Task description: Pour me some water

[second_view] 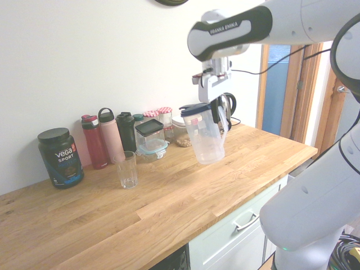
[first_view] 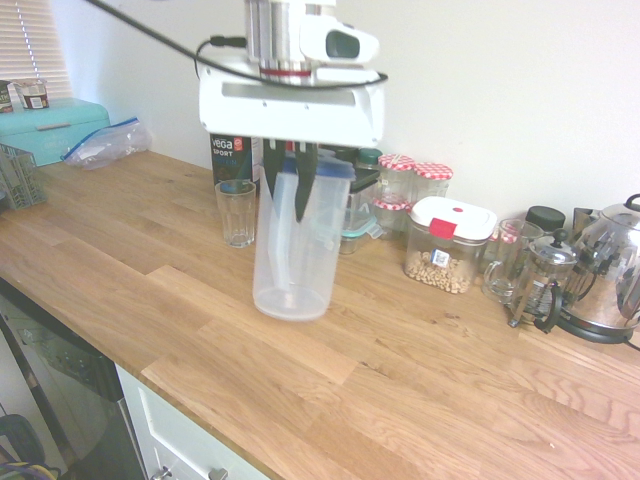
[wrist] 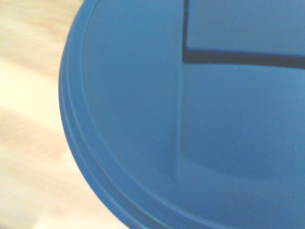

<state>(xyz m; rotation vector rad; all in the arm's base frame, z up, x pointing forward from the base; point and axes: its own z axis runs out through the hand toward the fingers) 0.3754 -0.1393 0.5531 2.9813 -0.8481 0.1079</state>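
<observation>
Scanning the second exterior view from the left: a dark tub [second_view: 61, 157] stands against the wall, its label reading "vega SPORT". Next along, a red bottle [second_view: 94, 142], a pink one [second_view: 111, 135] and a black one [second_view: 126, 131] line up at the wall. In front of them, out on the wooden counter [second_view: 169, 208], an empty drinking glass [second_view: 127, 169] stands upright.

Now the main item: a translucent plastic pitcher [second_view: 203, 135] with a blue lid [wrist: 190, 119] hangs clear of the counter, well to the right of the glass. Its long axis runs nearly vertical, tipped slightly, lid up, base down. The water cannot be made out through the plastic.

The gripper [first_view: 289, 185] comes down from above with its dark fingers [first_view: 304, 180] closed on the pitcher's handle side, just under the lid. "FRANKA EMIKA" reads on the arm above.

Farther right in the first exterior view: checked-lid jars [first_view: 398, 180], a red-tabbed container [first_view: 448, 244] of pale bits, a French press [first_view: 537, 281], a kettle [first_view: 610, 270].
</observation>
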